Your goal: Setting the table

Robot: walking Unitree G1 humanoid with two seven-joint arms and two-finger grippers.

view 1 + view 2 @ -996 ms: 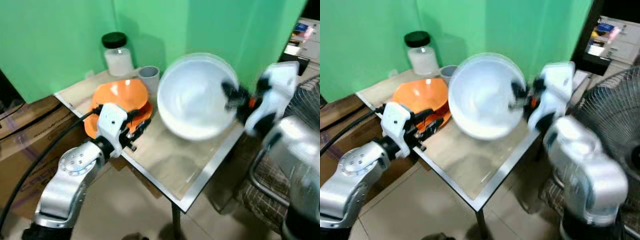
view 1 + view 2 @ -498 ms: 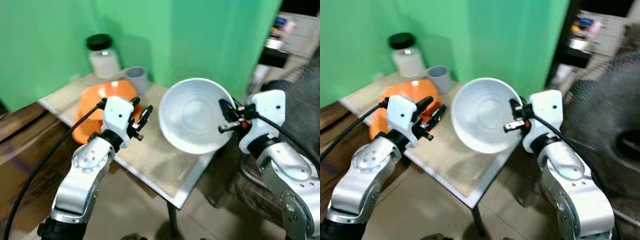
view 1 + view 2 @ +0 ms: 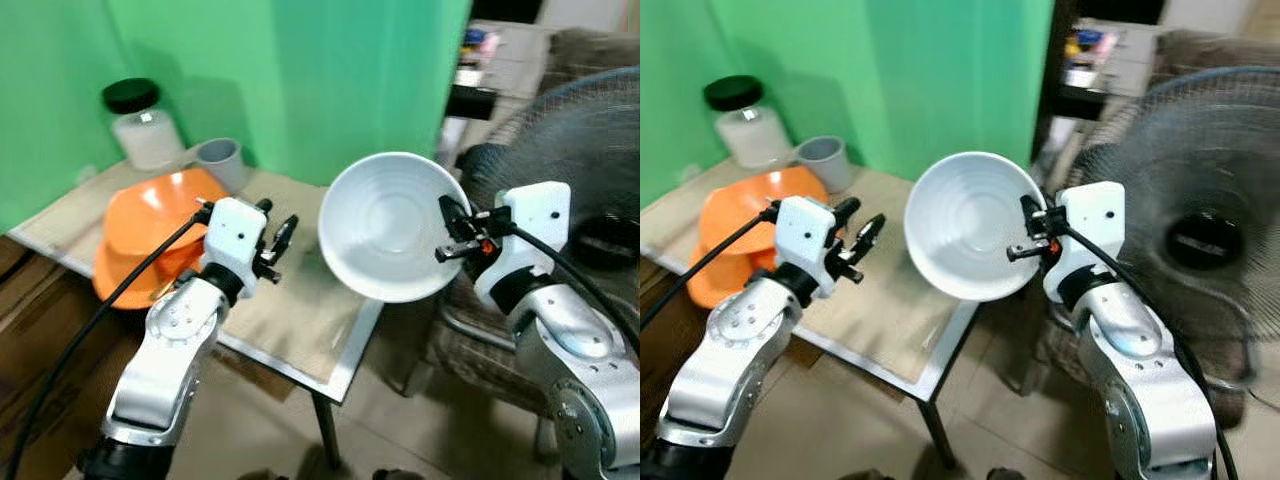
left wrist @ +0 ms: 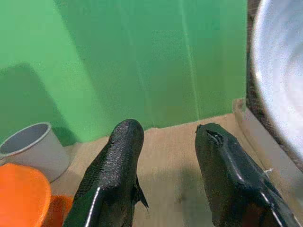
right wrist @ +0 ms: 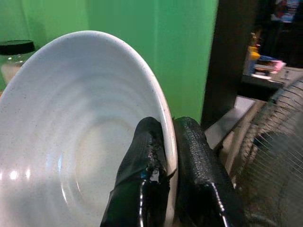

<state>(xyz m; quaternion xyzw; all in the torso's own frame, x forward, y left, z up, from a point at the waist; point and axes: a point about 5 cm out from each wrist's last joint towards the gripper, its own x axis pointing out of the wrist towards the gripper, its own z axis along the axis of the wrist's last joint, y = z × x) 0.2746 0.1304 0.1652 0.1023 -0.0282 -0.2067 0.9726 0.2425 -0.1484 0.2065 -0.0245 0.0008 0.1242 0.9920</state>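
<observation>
While the right gripper (image 3: 447, 232) pinched the rim of the wide white ceramic bowl (image 3: 388, 226), it hung tilted beyond the wooden table (image 3: 300, 310). That thin grip could slip. Beside it, the left gripper (image 3: 275, 245) gaped, holding nothing.

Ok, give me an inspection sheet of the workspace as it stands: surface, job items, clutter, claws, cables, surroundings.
Surface: small wooden table with metal edging, against a green wall.
Job's things: white bowl held tilted in the air beyond the table's edge; orange bowls stacked on the table.
Clutter: grey cup; black-lidded jar.
Claws: right claw pinches the white bowl's rim; left claw open over the table, holding nothing.
Cables: black cable along the left arm.
Surroundings: fan, shelves behind.
</observation>
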